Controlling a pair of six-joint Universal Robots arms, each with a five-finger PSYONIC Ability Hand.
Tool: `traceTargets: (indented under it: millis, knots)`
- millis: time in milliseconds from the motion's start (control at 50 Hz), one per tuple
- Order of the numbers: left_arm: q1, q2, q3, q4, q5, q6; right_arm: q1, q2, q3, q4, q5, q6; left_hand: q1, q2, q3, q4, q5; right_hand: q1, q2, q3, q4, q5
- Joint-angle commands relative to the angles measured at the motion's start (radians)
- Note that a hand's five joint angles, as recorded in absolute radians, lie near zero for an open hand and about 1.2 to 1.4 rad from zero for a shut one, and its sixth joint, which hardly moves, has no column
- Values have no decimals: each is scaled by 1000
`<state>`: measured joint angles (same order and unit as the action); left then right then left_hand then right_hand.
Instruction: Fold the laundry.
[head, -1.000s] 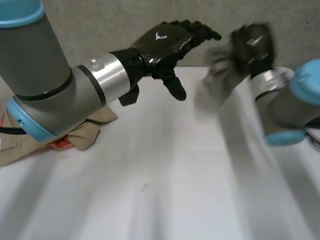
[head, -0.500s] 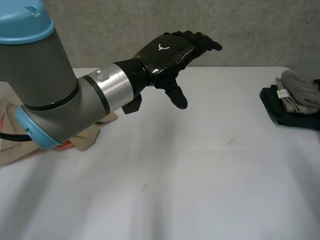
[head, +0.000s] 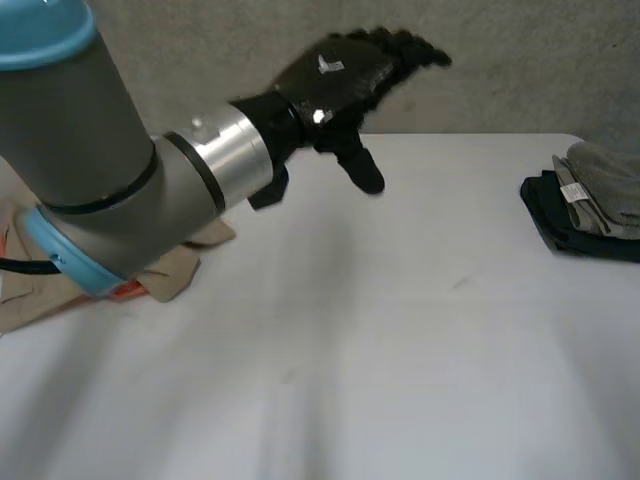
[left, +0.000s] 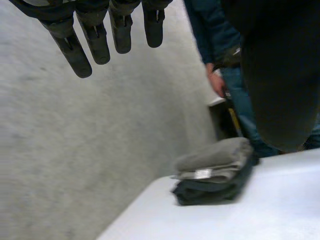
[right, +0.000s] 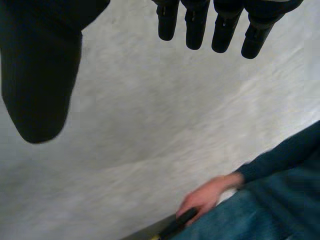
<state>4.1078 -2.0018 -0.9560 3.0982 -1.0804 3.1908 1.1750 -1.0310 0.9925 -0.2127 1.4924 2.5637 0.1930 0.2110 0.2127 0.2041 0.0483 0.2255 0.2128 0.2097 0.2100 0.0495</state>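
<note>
My left hand (head: 335, 75) hovers open above the far side of the white table (head: 350, 350), fingers straight and nothing in it. In the left wrist view its fingers (left: 95, 40) point past a folded stack (left: 215, 172) on the table's corner. That stack (head: 590, 200) lies at the table's right edge, a grey piece on top of a dark blue one. An unfolded tan cloth (head: 175, 265) lies at the left, partly hidden by my left arm. My right hand (right: 197, 30) is open and empty, facing a grey wall.
A person stands beyond the table near the stack: a hand (left: 217, 82) and dark blue clothes in the left wrist view, a hand (right: 205, 197) and a sleeve in the right wrist view. An orange item (head: 120, 290) peeks from under the tan cloth.
A second ago my right hand held a grey cloth at the upper right of the head view; it has left that view and opened. The grey piece now lies on the stack. My left hand rose slightly.
</note>
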Motion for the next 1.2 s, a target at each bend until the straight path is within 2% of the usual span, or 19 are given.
traceTargets:
  millis: [20,60,80,100,200,280,340,400,500,520,540,560,580,600,660,780,940,1080,1200]
  knots:
    - [51,37,88,14,-315,17,265,-99,122,-241,-121,-40,-15,-33,-34,-26,-45,-51,-38,-35,-36,-50]
    - [87,32,100,16,-390,32,358,-141,217,-289,-199,-40,-15,-33,-34,-26,-45,-51,-38,-35,-36,-50]
    - [150,29,109,11,-459,72,383,-153,245,-298,-211,-39,-15,-33,-34,-26,-45,-51,-38,-35,-36,-50]
    - [178,26,112,4,-484,99,412,-165,282,-300,-234,-39,-15,-33,-34,-26,-45,-51,-38,-35,-36,-50]
    - [301,-9,83,-30,-543,372,567,-216,469,-248,-250,-39,-18,-36,-38,-30,-48,-51,-38,-35,-36,-50]
    - [380,-138,37,-27,-572,613,661,-207,554,-197,-235,-42,-18,-36,-38,-30,-48,-51,-38,-35,-36,-50]
    - [458,-245,36,-7,-563,699,709,-202,598,-185,-212,-43,-18,-36,-38,-30,-48,-51,-38,-35,-36,-50]
    - [522,-351,57,33,-524,721,727,-195,632,-183,-193,-48,-18,-36,-38,-30,-48,-51,-38,-35,-36,-50]
    - [580,-515,131,138,-402,724,718,-190,670,-185,-184,-49,-12,-30,-32,-23,-42,-51,-38,-35,-36,-50]
    - [588,-559,153,164,-345,727,716,-189,678,-185,-182,-49,128,110,108,117,98,-51,-38,-35,-36,-50]
    - [588,-563,155,166,-339,727,715,-187,689,-183,-182,-49,173,155,153,162,143,-51,-38,-35,-36,-50]
    - [591,-584,172,183,-313,722,713,-187,696,-183,-182,-49,702,684,682,691,672,-51,-38,-35,-36,-50]
    - [589,-586,174,189,-306,721,710,-187,706,-185,-182,-49,957,939,938,946,928,-51,-38,-35,-36,-50]
    - [585,-586,172,197,-300,716,707,-189,721,-185,-182,-51,1201,1183,1181,1190,1171,-51,-38,-35,-36,-50]
    - [569,-530,146,229,-305,693,698,-199,745,-185,-184,-51,1203,1185,1184,1192,1173,-51,-38,-35,-36,-50]
    - [479,-241,-1,292,-306,543,680,-222,767,-185,-182,-53,1203,1185,1184,1192,1173,-51,-38,-35,-36,-50]
    - [266,49,-122,239,-299,240,635,-270,773,-172,-179,-40,1203,1185,1184,1192,1173,-51,-38,-35,-36,-50]
    - [109,17,-152,111,-308,155,634,-300,776,-149,-164,-28,1203,1185,1184,1192,1173,-51,-38,-35,-36,-50]
    - [-61,-195,-129,57,-354,159,617,-304,770,-148,-109,27,1203,1185,1184,1192,1173,-51,-38,-35,-36,-50]
